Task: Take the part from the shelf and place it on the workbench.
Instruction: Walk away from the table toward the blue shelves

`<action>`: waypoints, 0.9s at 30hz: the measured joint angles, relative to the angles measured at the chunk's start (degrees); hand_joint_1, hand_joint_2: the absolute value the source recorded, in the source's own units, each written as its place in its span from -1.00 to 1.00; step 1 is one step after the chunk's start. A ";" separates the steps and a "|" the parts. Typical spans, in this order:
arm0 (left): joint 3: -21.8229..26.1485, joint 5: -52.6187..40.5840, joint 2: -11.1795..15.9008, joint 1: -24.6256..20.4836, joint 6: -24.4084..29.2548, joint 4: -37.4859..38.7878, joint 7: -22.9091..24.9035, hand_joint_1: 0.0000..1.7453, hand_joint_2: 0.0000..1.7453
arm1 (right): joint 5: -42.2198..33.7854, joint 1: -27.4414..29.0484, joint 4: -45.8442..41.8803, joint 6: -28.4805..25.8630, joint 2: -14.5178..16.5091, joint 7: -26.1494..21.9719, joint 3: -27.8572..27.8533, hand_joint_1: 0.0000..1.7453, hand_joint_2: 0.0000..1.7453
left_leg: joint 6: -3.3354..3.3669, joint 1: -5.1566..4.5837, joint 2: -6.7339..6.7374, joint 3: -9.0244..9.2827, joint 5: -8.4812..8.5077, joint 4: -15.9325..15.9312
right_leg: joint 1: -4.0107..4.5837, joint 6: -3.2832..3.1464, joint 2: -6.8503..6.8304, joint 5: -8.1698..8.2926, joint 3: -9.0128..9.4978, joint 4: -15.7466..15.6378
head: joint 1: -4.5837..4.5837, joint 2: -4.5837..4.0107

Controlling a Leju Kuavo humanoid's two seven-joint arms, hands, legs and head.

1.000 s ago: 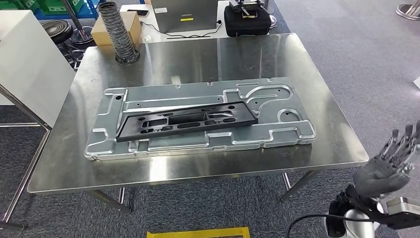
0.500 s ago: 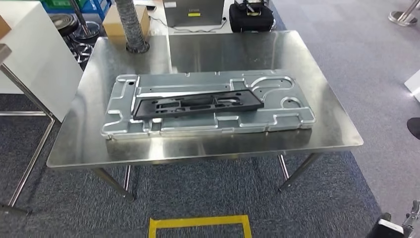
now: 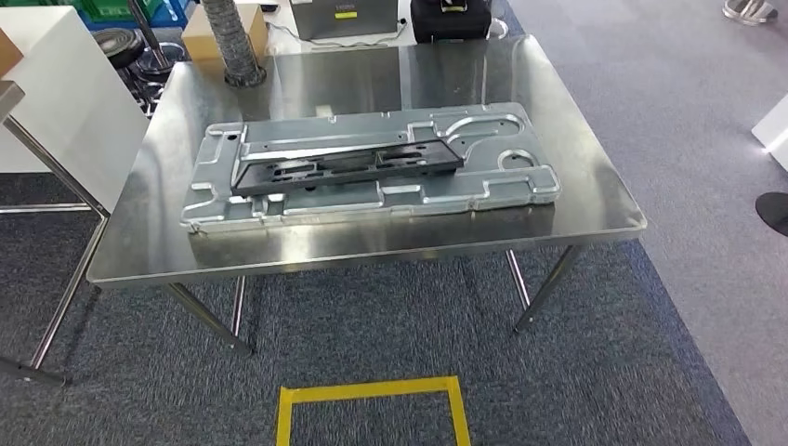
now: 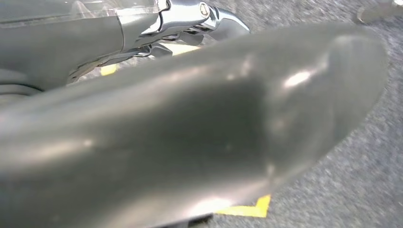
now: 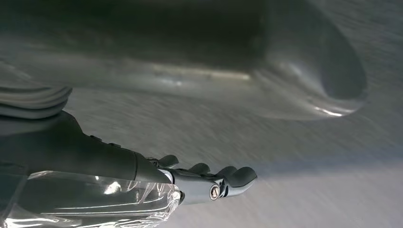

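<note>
A long black plastic part [image 3: 348,165] with several cut-outs lies flat on a large silver stamped metal panel [image 3: 506,181]. The panel rests on the steel workbench [image 3: 372,246] in the head view. In the left wrist view my left hand [image 4: 180,133] hangs over grey carpet, its thick thumb close to the lens and its fingers [image 4: 223,23] beyond, with nothing in it. In the right wrist view my right hand [image 5: 204,180] hangs with its fingers stretched out and holds nothing.
At the bench's far edge stand a corrugated grey hose [image 3: 228,37], a cardboard box [image 3: 200,42], a laptop [image 3: 348,17] and a black bag [image 3: 451,20]. A white panel behind a metal frame [image 3: 56,93] stands at the left. Yellow floor tape [image 3: 372,395] marks the carpet in front.
The whole view has shifted, so the workbench now sits farther off and higher in the picture. My right hand, raised at the lower right a second ago, has dropped out of the head view.
</note>
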 joint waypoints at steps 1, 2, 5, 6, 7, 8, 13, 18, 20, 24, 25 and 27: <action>-0.10 -0.09 0.00 -0.01 -0.09 0.00 0.05 -1.00 -1.00 | 0.81 -0.09 1.21 0.79 -0.02 1.57 -0.01 -1.00 -1.00 | 0.06 0.00 0.00 0.60 0.42 1.36 | 0.12 0.01 0.00 0.65 -0.90 0.12 | -0.05 0.00; -0.22 -0.20 0.00 -0.04 -0.20 0.00 0.10 -1.00 -1.00 | 1.57 -0.21 2.39 1.58 -0.02 2.96 -0.01 -1.00 -1.00 | 0.24 -0.02 0.00 2.20 1.96 0.67 | 0.23 0.05 0.00 1.27 -1.81 0.27 | -0.03 0.00; -0.74 -0.67 0.03 -0.34 -0.46 -0.01 0.26 -1.00 -1.00 | 3.97 -0.63 5.28 4.44 0.44 6.00 0.24 -1.00 -1.00 | 1.35 -0.43 -0.03 11.86 4.87 -11.65 | 0.52 0.40 0.00 2.95 -3.80 0.69 | -0.05 0.00; -0.95 -0.86 0.05 -0.48 -0.50 -0.01 0.32 -1.00 -1.00 | 4.90 -0.73 5.97 5.68 0.72 6.62 0.48 -1.00 -1.00 | 1.65 -0.67 -0.03 14.37 4.43 -15.62 | 0.53 0.65 -0.07 3.51 -4.05 0.68 | -0.01 0.00; -1.12 -1.06 0.07 -0.59 -0.54 -0.01 0.37 -1.00 -1.00 | 5.83 -0.84 6.63 6.94 1.07 7.03 0.80 -1.00 -1.00 | 1.85 -0.87 -0.03 15.75 3.85 -18.11 | 0.46 0.96 -0.14 4.06 -4.18 0.62 | -0.04 0.00; -1.28 -1.26 0.07 -0.67 -0.57 -0.01 0.45 -1.00 -1.00 | 6.60 -0.96 7.22 8.08 1.36 7.06 1.14 -1.00 -1.00 | 2.01 -1.00 -0.02 16.06 3.79 -19.29 | 0.38 1.31 -0.20 4.68 -4.25 0.43 | -0.09 0.00; -2.34 -1.77 -0.20 -0.85 -0.74 0.01 0.86 -1.00 -1.00 | 8.40 -1.38 9.22 11.44 2.90 2.49 2.60 -1.00 -1.00 | 3.70 -0.64 0.46 12.99 7.15 -19.73 | -0.11 2.88 0.12 -2.84 -6.87 7.42 | 0.01 0.00; -2.64 -1.75 -0.24 -0.82 -0.70 0.01 0.90 -1.00 -1.00 | 9.21 -1.86 10.04 12.39 3.58 -1.06 3.61 -1.00 -1.00 | 3.45 -0.64 0.49 7.63 9.99 -17.96 | -0.72 3.80 0.14 -3.91 -5.17 15.36 | 0.10 0.00; -2.66 -1.72 -0.30 -0.79 -0.64 0.01 0.85 -1.00 -1.00 | 9.61 -2.15 10.23 12.36 3.63 -0.88 3.79 -1.00 -1.00 | 2.98 -0.65 0.47 5.81 10.69 -16.91 | -0.74 3.61 0.16 -2.44 0.89 7.13 | 0.09 0.00; -2.67 -1.68 -0.38 -0.75 -0.62 0.01 0.75 -1.00 -1.00 | 10.38 -2.48 10.56 12.32 3.60 1.33 3.90 -1.00 -1.00 | 1.61 -0.63 0.52 4.27 12.45 -16.26 | -0.22 2.32 0.17 -3.88 5.18 -1.15 | 0.04 0.00; -2.68 -1.67 -0.36 -0.71 -0.62 0.02 0.75 -1.00 -1.00 | 10.59 -2.46 10.68 12.32 3.61 1.92 3.91 -1.00 -1.00 | 1.28 -0.55 0.45 3.91 12.44 -15.96 | -0.28 1.93 0.04 -3.40 4.81 -1.26 | 0.10 0.00; -2.72 -1.65 -0.38 -0.53 -0.62 0.04 0.74 -1.00 -1.00 | 10.95 -2.43 10.89 12.33 3.62 2.95 3.94 -1.00 -1.00 | 0.62 -0.40 0.23 2.66 9.40 -13.04 | -0.50 1.16 -0.21 -2.23 3.90 -1.55 | 0.02 0.00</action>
